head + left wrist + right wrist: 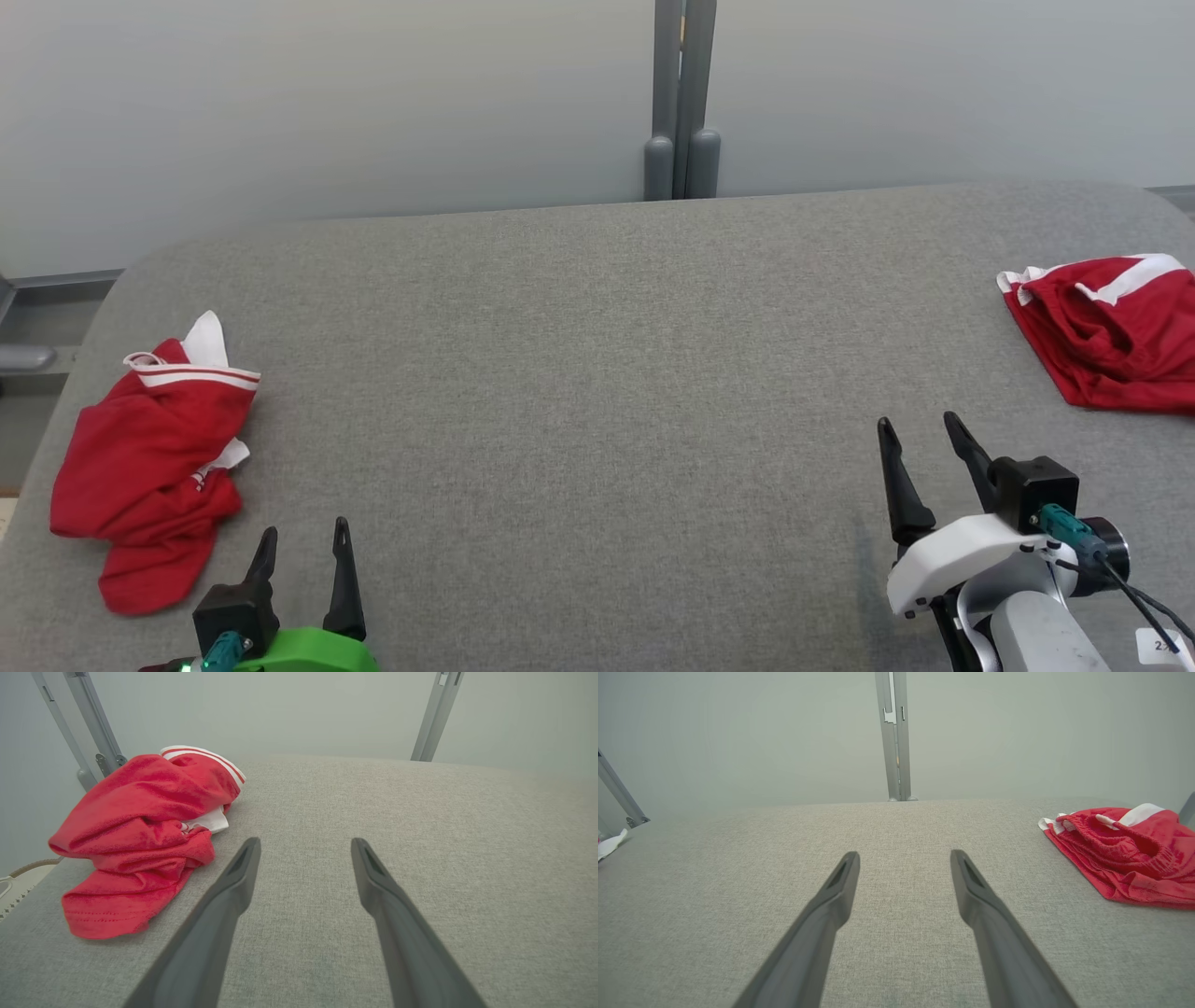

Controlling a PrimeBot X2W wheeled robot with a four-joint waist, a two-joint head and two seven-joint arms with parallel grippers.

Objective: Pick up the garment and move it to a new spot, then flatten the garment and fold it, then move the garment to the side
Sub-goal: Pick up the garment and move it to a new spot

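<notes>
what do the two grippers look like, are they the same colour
Not quite. Both have two long, dark, tapering fingers on a black block with a teal connector. The left gripper sits on a bright green housing; the right gripper on a white housing, with a thin black cable beside a pale grey forearm and a small white label.

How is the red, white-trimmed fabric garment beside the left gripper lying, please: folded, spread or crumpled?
Crumpled: the red, white-trimmed fabric garment sits in a bunched, uneven heap on the grey cloth surface, apart from the open left gripper.
</notes>
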